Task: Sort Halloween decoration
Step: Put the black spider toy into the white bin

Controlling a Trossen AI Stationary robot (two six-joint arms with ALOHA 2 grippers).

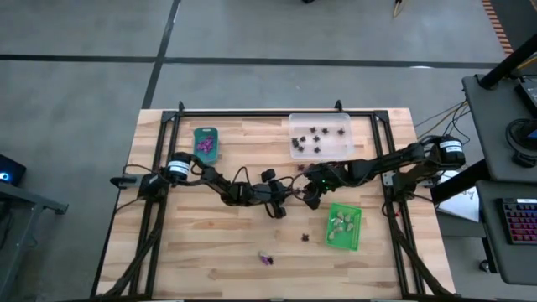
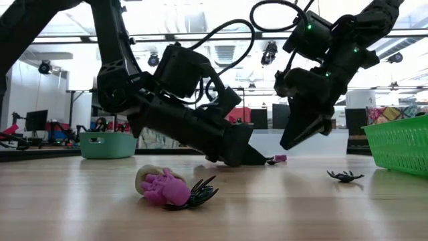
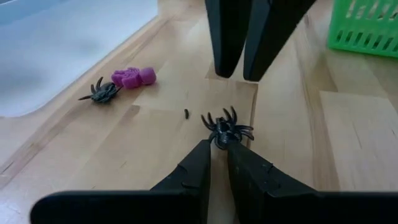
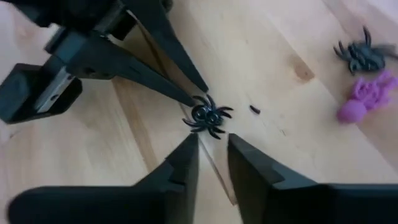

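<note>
Both grippers are meeting over one black spider [image 3: 225, 129] lying mid-surface: left gripper [image 3: 216, 154] is closing its tips around it, right gripper [image 4: 212, 146] hovering slightly parted, empty. Next, probably lifting it toward the clear tray [image 1: 321, 136].

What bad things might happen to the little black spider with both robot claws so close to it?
1. The left gripper and the right gripper point at the same black spider from opposite sides, so the fingers might bump.
2. The left gripper's tips only touch the spider's edge, so it may flick away across the table.
3. A tiny black bit lies beside it, maybe a broken leg; more squeezing might snap another.
</note>
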